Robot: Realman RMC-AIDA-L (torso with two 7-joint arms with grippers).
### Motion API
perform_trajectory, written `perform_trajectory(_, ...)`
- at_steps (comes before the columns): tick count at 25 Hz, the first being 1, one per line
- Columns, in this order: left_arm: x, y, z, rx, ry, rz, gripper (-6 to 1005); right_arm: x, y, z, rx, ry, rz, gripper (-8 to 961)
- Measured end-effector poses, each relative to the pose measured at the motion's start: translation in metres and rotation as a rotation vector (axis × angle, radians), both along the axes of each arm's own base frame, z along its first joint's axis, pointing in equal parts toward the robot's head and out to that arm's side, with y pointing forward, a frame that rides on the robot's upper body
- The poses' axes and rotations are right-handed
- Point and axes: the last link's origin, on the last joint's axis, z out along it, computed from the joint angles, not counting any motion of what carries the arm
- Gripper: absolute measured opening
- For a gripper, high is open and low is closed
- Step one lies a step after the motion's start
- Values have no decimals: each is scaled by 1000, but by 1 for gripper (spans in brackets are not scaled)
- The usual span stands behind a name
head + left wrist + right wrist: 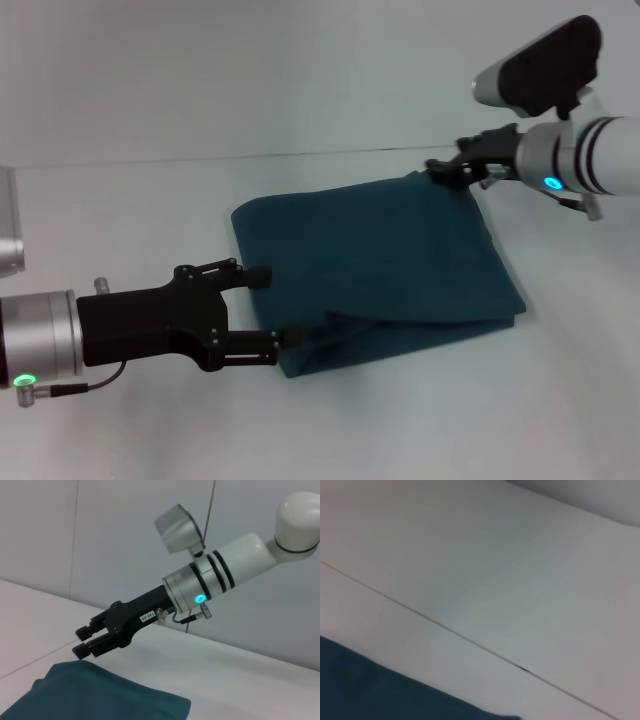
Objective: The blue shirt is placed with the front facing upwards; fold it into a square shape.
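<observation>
White, plain surface (120, 430) runs under both arms, with a pale wall behind it and a thin seam line crossing far back.

Left tool (276, 307) reaches in horizontally from the near left, its two black fingers spread one above the other and holding nothing. Just past its fingertips lies the blue shirt (380, 270); the lower finger is well above the shirt's near corner, while the upper finger reaches just past the left edge.

Right tool (447, 170) comes in from the far right, pointing toward the shirt's far corner and sitting right at it. In the left wrist view the same right tool (86, 639) hovers just above that corner with its fingers partly open; whether any cloth is pinched between them I cannot tell.

Judging by its shape, the shirt is already folded into a compact, roughly square bundle with layered edges showing along the side nearest the left tool. No lettering or sleeves show. The folding looks essentially finished; what seems left is letting go and perhaps neatening the loose near-side layers.
</observation>
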Motion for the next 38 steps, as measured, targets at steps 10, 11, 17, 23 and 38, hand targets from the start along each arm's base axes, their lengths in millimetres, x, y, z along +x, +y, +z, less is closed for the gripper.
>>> perform_trajectory(10,0,1,1,4,1,-1,876,-1,-11,-33,-94,8,-8,538)
perform_trajectory(11,0,1,1,5,2,-2,875,2,-12,-34,-93,3,-15,538)
perform_trajectory(17,0,0,0,6,2,-6,876,21,-13,-33,-57,-26,-48,538)
perform_trajectory(23,0,-1,-1,5,-1,-3,875,37,-13,-28,-14,-75,-65,539)
perform_trajectory(38,-6,1,6,37,-20,29,876,3,-14,7,-12,75,5,539)
